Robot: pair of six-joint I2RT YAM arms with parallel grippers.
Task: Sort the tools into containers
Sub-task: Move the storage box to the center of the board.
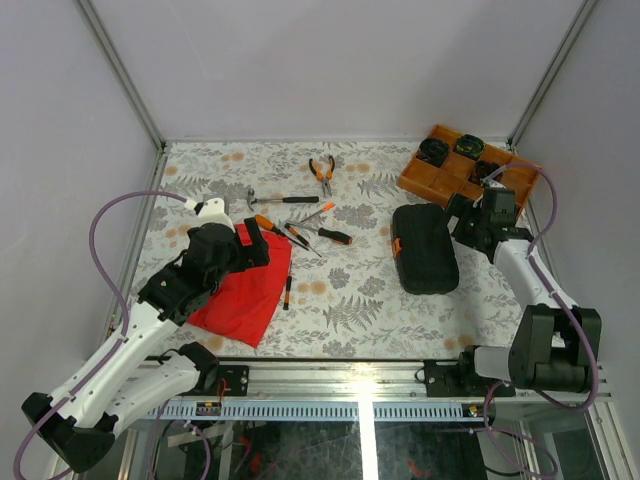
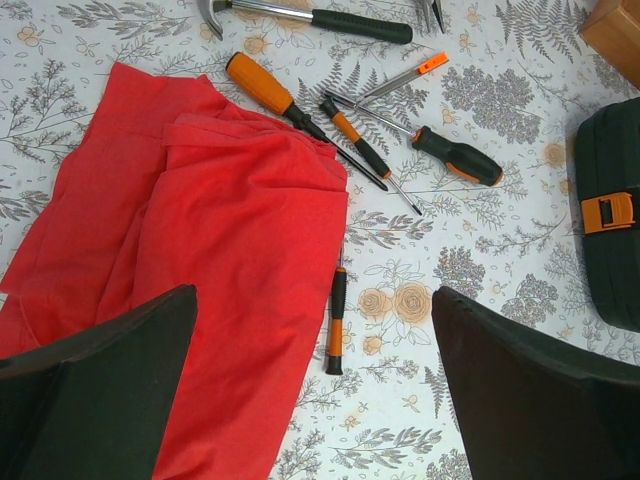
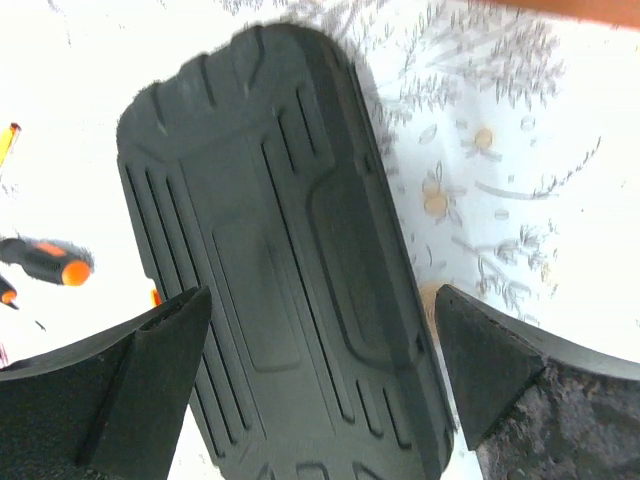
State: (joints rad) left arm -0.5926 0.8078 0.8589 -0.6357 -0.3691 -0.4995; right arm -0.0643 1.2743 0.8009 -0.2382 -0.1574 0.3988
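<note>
Shows right gripper (image 3: 320,335) spread wide over the shut tool case (image 3: 275,260), bare table (image 1: 360,300) around it, left gripper (image 2: 315,345) equally wide above red cloth (image 2: 220,240).

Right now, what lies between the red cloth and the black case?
Left wrist view: a slim screwdriver beside the cloth, a black-handled screwdriver nearer the case.

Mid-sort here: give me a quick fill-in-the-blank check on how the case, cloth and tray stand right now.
1. The black ribbed plastic tool case lies ____, with the right tool open above it.
2. The left tool is open above the edge of the crumpled ____ cloth.
3. The orange-brown wooden compartment tray sits at the far ____ corner of the floral-patterned table.
Missing words: closed, red, right.
</note>
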